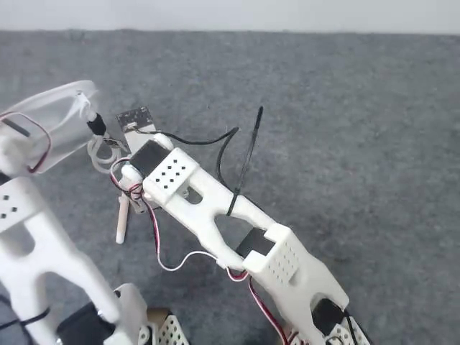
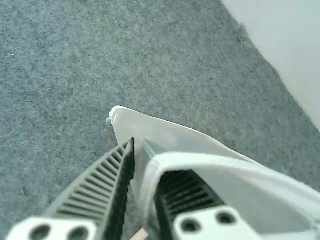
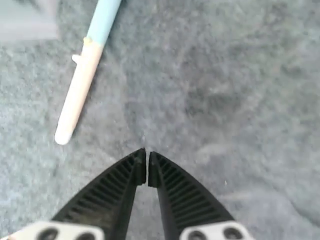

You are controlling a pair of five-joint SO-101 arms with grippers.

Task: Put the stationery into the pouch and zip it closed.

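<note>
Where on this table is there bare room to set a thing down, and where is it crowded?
Free: the wide stretch of grey table from the right arm to the far wall. Crowded: the left part, where the pouch in the left gripper, the pen lying flat and the right gripper sit close together.

The left end effector point(image 2: 139, 145) sat raised, apparently clamped on the pouch point(image 2: 170, 135); the right end effector point(image 3: 147, 155) hung low, jaws together.
</note>
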